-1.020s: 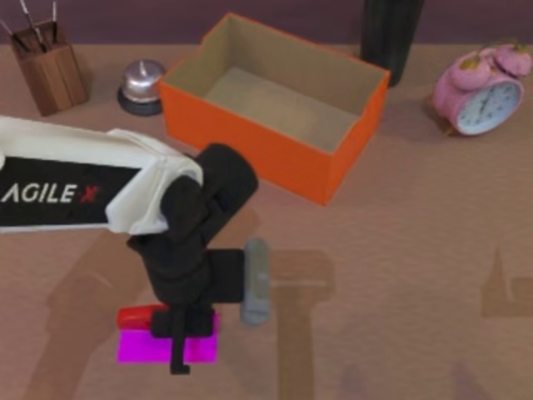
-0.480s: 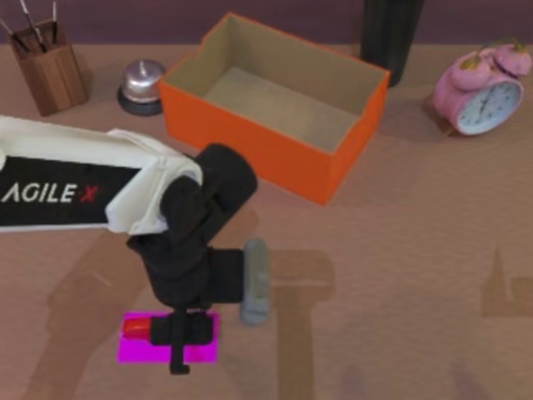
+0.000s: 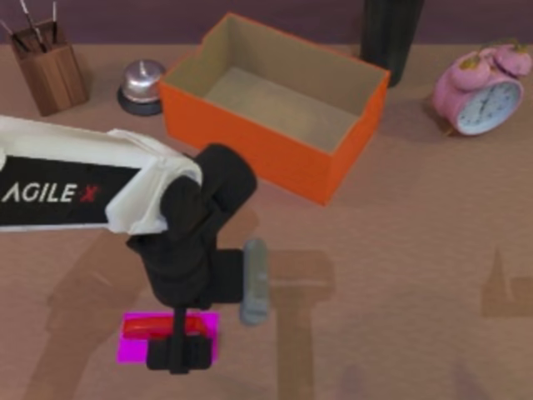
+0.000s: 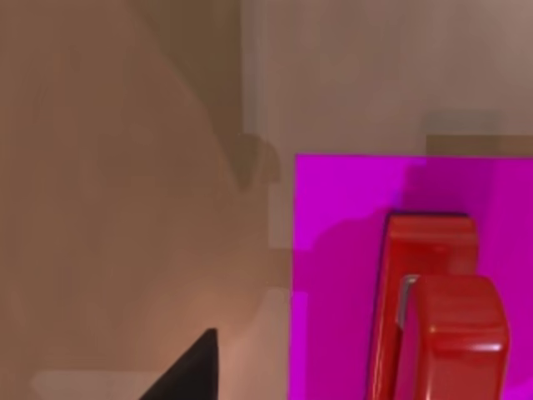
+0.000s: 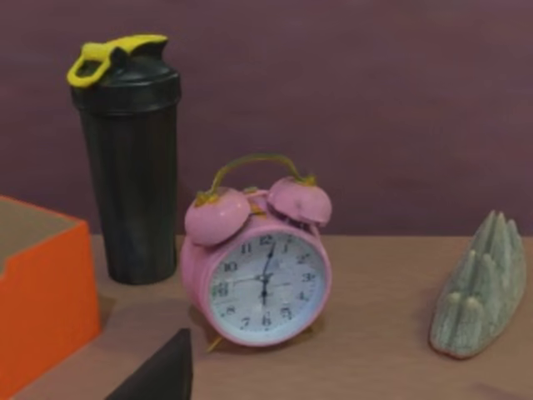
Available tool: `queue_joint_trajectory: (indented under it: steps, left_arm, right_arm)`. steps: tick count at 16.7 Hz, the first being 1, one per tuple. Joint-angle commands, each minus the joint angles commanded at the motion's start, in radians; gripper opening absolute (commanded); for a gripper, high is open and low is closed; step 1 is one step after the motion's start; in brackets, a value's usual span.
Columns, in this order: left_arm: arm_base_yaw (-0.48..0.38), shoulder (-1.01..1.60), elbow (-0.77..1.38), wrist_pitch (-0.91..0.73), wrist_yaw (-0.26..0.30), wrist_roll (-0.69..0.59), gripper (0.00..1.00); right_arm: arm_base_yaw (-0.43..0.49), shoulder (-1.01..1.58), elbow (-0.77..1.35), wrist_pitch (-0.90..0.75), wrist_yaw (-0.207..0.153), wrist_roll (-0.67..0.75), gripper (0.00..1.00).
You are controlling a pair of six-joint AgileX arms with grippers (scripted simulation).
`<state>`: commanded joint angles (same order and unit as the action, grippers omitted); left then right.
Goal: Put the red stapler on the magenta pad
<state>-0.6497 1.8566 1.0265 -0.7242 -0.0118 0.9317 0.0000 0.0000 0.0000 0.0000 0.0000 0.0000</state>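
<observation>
Released, red stapler (image 3: 158, 323) (on magenta pad (image 3: 133, 350)); left fingers (image 3: 179, 354) apart.

The left arm (image 3: 75, 179) has a white shell, black "AGILE X" panel, black wrist.

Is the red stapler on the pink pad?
Yes. The red stapler lies on the magenta pad, under the left hand.

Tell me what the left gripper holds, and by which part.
Nothing: left gripper open, its finger clear of the red stapler lying on the magenta pad.
</observation>
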Motion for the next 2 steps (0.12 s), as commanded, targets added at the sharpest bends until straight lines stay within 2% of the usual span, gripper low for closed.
queue_joint_trajectory:
  steps: [2]
  left_arm:
    - [0.0,0.0,0.0,0.0,0.0,0.0,1.0]
  right_arm:
    - [0.0,0.0,0.0,0.0,0.0,0.0,1.0]
